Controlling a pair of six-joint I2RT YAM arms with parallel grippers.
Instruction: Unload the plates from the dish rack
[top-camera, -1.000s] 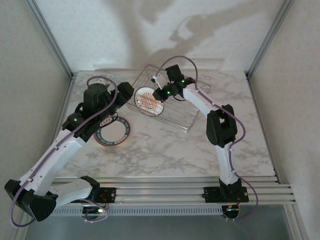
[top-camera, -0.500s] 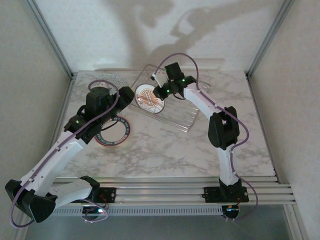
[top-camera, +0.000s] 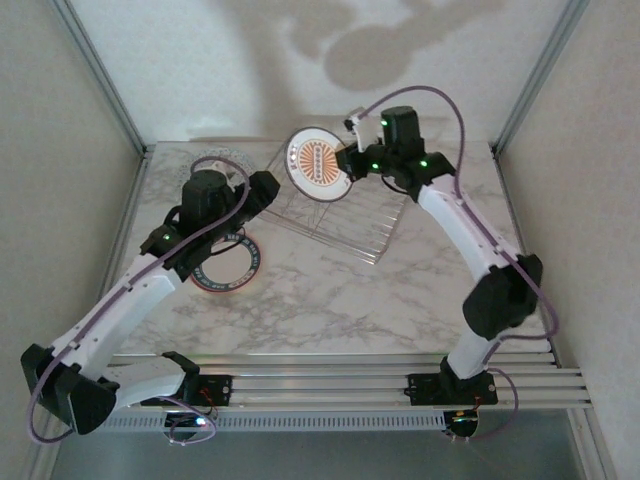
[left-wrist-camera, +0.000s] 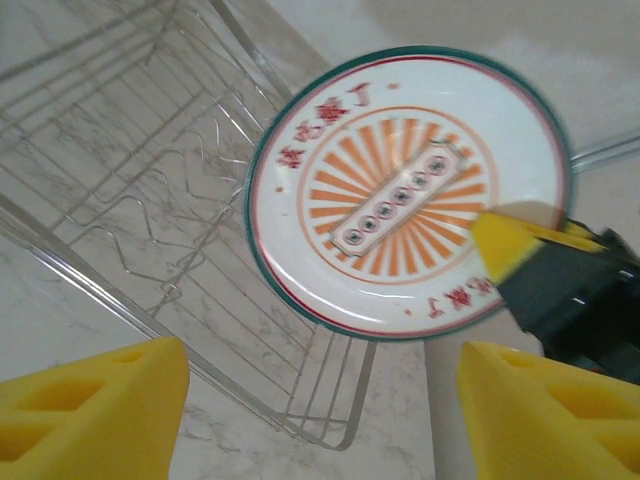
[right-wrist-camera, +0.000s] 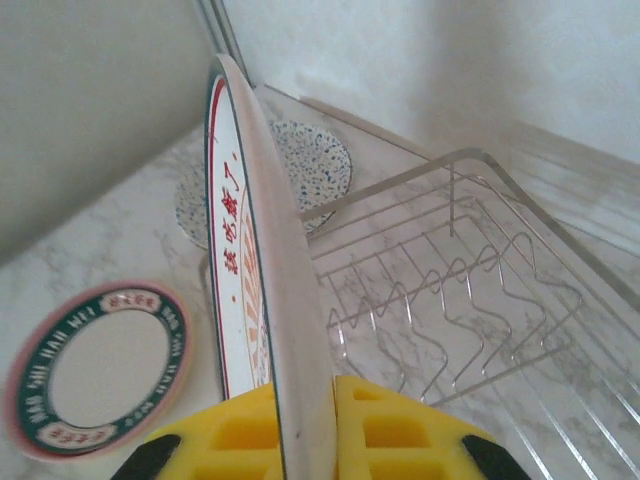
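**Condition.** The right gripper (top-camera: 347, 165) is pinching the sunburst plate (top-camera: 318, 160) by its rim. It is holding the plate on edge in the air above the far left corner of the rack (top-camera: 345, 215). The left gripper (top-camera: 265, 188) is standing spread and carrying nothing, just beside the rack's left end and facing the plate.

**Step in hand, as judged.** The plate is being carried away from the rack to be handed to the left gripper.
- The hold is on a thin rim only, so the plate could pivot. Any tilting toward flat is best done slowly.
- The bottom edge needs to be passing clear of the wires.
- The later landing spot needs to be bare table (top-camera: 400, 290), apart from the plates already lying there.
- As the spread gripper is waiting to receive the plate, it should be closing on the opposite rim before the right one lets go.

**Views compared.**
- The right wrist camera is showing the plate's edge seated between the yellow pads (right-wrist-camera: 400, 435). It is also showing a speckled plate (right-wrist-camera: 325, 170) and a ringed plate (right-wrist-camera: 100, 370) lying flat on the table.
- The left wrist camera is giving the plate's painted face, with one right finger (left-wrist-camera: 510, 245) over its lower rim.
- The overhead camera is giving the lift above the rack.
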